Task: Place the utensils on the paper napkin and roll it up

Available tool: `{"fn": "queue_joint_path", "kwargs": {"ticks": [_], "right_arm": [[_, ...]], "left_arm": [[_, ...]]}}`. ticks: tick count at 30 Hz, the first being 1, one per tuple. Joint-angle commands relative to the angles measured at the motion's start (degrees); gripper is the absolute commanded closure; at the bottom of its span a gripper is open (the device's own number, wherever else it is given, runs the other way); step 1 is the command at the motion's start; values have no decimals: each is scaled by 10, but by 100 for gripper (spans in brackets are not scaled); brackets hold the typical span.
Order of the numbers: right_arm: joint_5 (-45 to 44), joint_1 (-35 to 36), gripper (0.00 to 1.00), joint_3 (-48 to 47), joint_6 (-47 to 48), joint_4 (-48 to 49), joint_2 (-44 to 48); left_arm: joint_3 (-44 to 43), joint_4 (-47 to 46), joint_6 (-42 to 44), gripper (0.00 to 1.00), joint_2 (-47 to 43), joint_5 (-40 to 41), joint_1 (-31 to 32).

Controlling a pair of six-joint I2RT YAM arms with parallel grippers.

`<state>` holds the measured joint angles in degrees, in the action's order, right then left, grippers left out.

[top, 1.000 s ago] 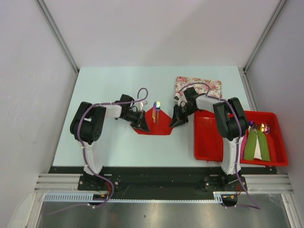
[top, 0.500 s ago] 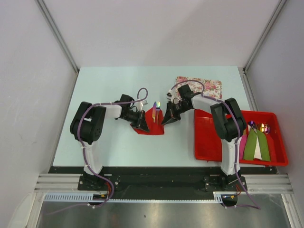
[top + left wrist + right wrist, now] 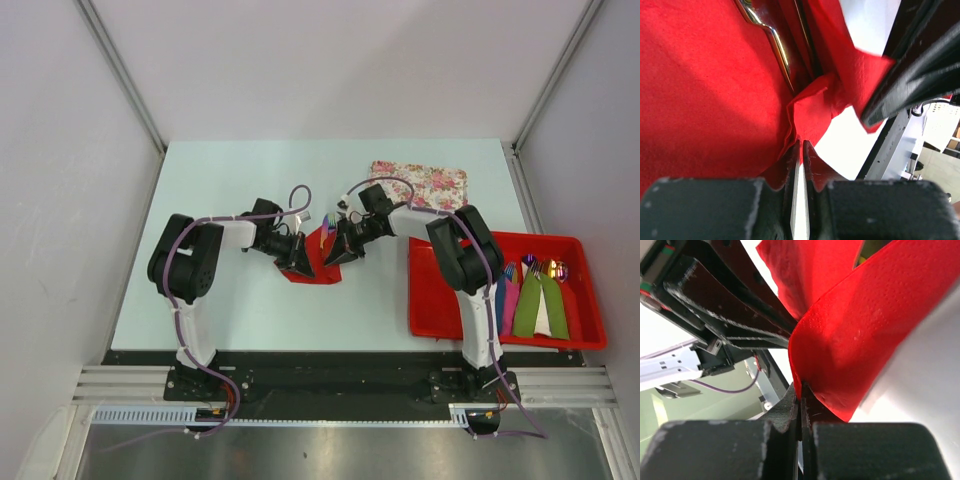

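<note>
The red paper napkin [image 3: 318, 268] lies mid-table, bunched into a narrow fold between my two grippers. The utensils [image 3: 326, 229] lie inside the fold, and their iridescent tips poke out at its far end. In the left wrist view a metal handle [image 3: 771, 35] rests on the napkin [image 3: 705, 90]. My left gripper [image 3: 303, 258] pinches a crease at the napkin's left side [image 3: 801, 146]. My right gripper [image 3: 338, 250] is shut on the napkin's right edge [image 3: 802, 386], with the paper [image 3: 855, 330] lifted and curled over towards the left gripper.
A floral mat [image 3: 425, 183] lies at the back right of the table. At the right stands a red tray [image 3: 440, 300] holding blue, pink and green napkin rolls [image 3: 530, 300] with cutlery. The two grippers are only a few centimetres apart.
My right gripper has shut on the napkin's right edge and carried it left, over the utensils. The napkin now looks much narrower. The left gripper has stayed put.
</note>
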<state>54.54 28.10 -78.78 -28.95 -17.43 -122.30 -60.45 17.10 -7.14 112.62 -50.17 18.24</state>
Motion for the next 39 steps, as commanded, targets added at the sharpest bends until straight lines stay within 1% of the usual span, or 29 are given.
{"fn": "queue_joint_path", "kwargs": {"ticks": [1, 6, 11, 17, 33, 37, 39], "right_arm": [[23, 14, 99, -21, -57, 67, -7], [27, 24, 99, -32, -81, 100, -22], [26, 31, 99, -48, -90, 109, -45], [10, 31, 99, -44, -88, 111, -64], [-1, 26, 98, -49, -101, 127, -91], [-1, 29, 99, -50, -104, 130, -87], [3, 31, 99, -50, -108, 134, -84]], "left_arm": [[-11, -23, 6, 88, 13, 27, 2], [-11, -21, 9, 88, 13, 28, 2], [-12, -16, 13, 88, 13, 28, 1], [-9, -14, 19, 87, 8, 21, -2], [31, 5, 39, 75, -69, -18, -31], [34, 24, 53, 76, -63, 4, -33], [34, 27, 52, 78, -46, 14, -33]]}}
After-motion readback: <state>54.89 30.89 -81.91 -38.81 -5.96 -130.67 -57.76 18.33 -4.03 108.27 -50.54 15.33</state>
